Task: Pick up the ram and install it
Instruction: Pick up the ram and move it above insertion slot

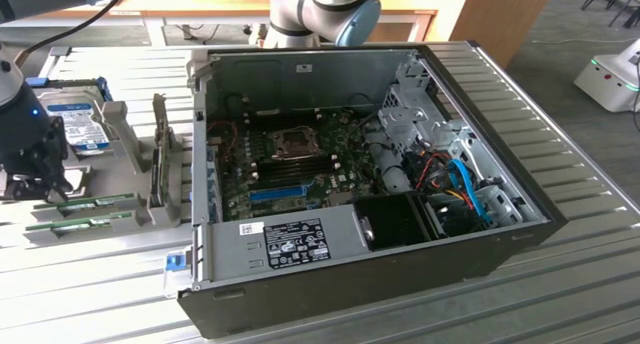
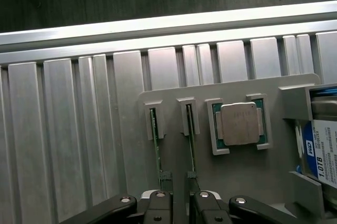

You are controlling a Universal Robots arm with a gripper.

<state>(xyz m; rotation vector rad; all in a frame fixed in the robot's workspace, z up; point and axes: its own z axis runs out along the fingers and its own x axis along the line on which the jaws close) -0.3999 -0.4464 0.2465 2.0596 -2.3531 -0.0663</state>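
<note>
Two rams, thin green sticks, stand on edge in slots of a grey holder (image 1: 140, 213) at the exterior view's left: one ram (image 1: 88, 203) and a second (image 1: 72, 224) beside it. In the wrist view the same sticks (image 2: 155, 145) (image 2: 190, 145) run side by side toward my fingers (image 2: 158, 203). My gripper (image 1: 35, 185) (image 2: 182, 205) hangs open just above the holder near the sticks' ends, with nothing held. The open computer case (image 1: 520, 209) lies in the middle, its motherboard memory slots (image 1: 300, 168) exposed.
A processor chip (image 2: 239, 124) and a silver hard drive with a blue label (image 1: 82, 127) (image 2: 321, 153) sit in the same holder. Upright grey holder walls (image 1: 160, 157) stand between the gripper and the case. The ribbed metal table (image 1: 560, 299) extends around.
</note>
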